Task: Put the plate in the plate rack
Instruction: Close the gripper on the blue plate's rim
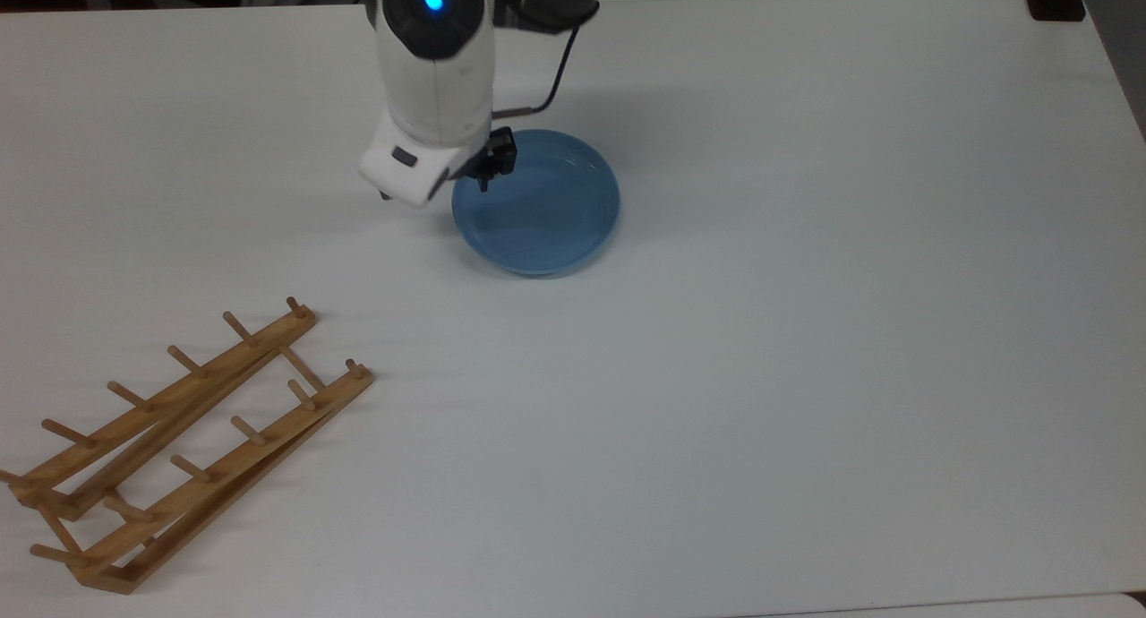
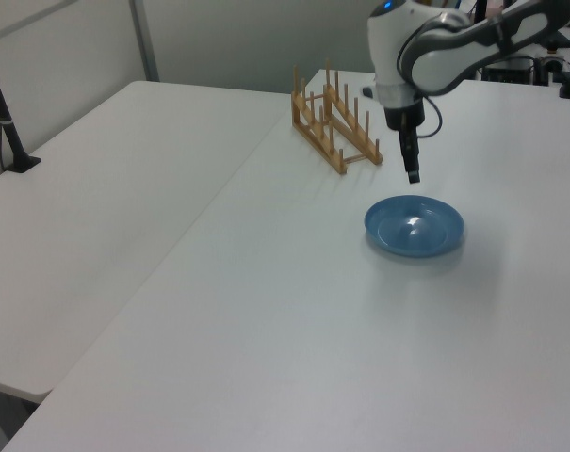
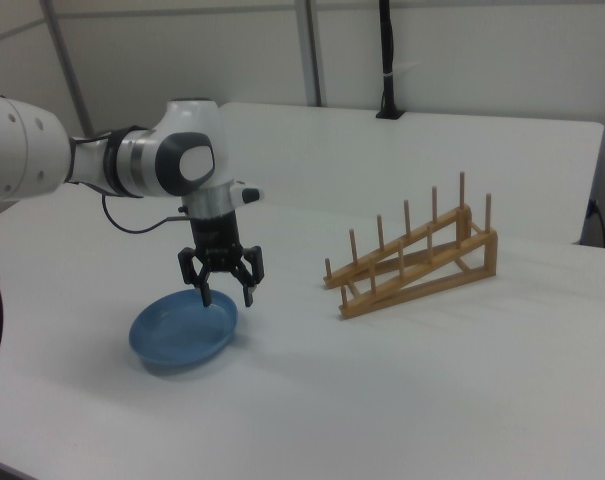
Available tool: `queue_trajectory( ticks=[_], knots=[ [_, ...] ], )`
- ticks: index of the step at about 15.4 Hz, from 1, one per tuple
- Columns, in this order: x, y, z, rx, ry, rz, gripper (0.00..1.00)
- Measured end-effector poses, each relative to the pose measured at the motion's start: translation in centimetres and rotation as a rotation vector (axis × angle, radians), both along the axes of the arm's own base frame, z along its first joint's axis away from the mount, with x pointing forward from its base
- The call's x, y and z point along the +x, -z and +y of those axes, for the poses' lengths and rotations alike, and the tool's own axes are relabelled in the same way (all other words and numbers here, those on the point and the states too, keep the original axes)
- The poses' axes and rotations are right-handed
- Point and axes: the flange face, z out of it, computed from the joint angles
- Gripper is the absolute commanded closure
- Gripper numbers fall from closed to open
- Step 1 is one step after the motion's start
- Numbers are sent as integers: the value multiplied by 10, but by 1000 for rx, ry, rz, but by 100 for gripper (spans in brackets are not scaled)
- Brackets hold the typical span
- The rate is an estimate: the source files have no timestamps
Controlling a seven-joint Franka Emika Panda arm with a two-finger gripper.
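1. Light-blue plate (image 1: 537, 204), round and shallow, with a raised rim and faint concentric rings inside; lying flat on the white table (image 1: 806, 331), a little toward 12 o'clock from the centre of the top view.
2. In the left view, plate (image 2: 415, 227) seen with a small bright glint on its inner floor; in the right view, plate (image 3: 182, 330) seen as a low blue dish casting a thin shadow.
3. Gripper (image 3: 225, 297) pointing straight down, fingers spread apart and holding nothing; hanging over the plate's rim, one fingertip over the inside of the plate and the other over the table just outside it, as seen in the right view.
4. In the top view, gripper (image 1: 448, 188) at the plate's 9 to 10 o'clock edge, mostly hidden under the white wrist housing; one dark finger (image 1: 488, 175) visible over the rim.
5. In the left view, gripper (image 2: 413, 175) above the plate's far edge, at about 12 o'clock from the plate's centre, apart from the surface.
6. Plate rack (image 1: 179, 439) of light-brown wood, two parallel rails joined by crossbars with rows of upright pegs; well apart from the plate, at about 7 to 8 o'clock of the top view.
7. Rack (image 3: 412, 262) in the right view at 3 o'clock from the gripper; in the left view (image 2: 333, 127) at about 10 o'clock from the plate.
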Motion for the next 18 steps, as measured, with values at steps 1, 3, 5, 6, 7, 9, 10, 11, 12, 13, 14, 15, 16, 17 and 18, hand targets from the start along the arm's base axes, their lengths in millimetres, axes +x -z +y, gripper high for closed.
queue_trajectory(
  ticks=[1, 3, 5, 6, 7, 9, 10, 11, 12, 13, 14, 15, 16, 17, 18],
  knots=[
    [1, 7, 3, -1, 0, 8, 36],
    [2, 19, 4, -5, 7, 16, 47],
    [3, 29, 4, -15, 0, 29, 48],
    [4, 34, 4, -22, -4, 36, 48],
    [4, 39, 4, -30, -10, 43, 49],
    [4, 48, 3, -43, -19, 55, 55],
    [4, 51, 3, -44, -19, 59, 61],
    [5, 54, 3, -44, -17, 56, 71],
    [6, 55, 4, -45, -10, 47, 81],
    [7, 56, 4, -45, -6, 41, 90],
    [8, 57, 5, -45, -3, 36, 97],
    [8, 56, 6, -46, 3, 34, 100],
    [10, 54, 5, -47, 7, 27, 100],
    [13, 49, 5, -47, 9, 17, 100],
    [16, 44, 5, -47, 11, 5, 100]
  ],
)
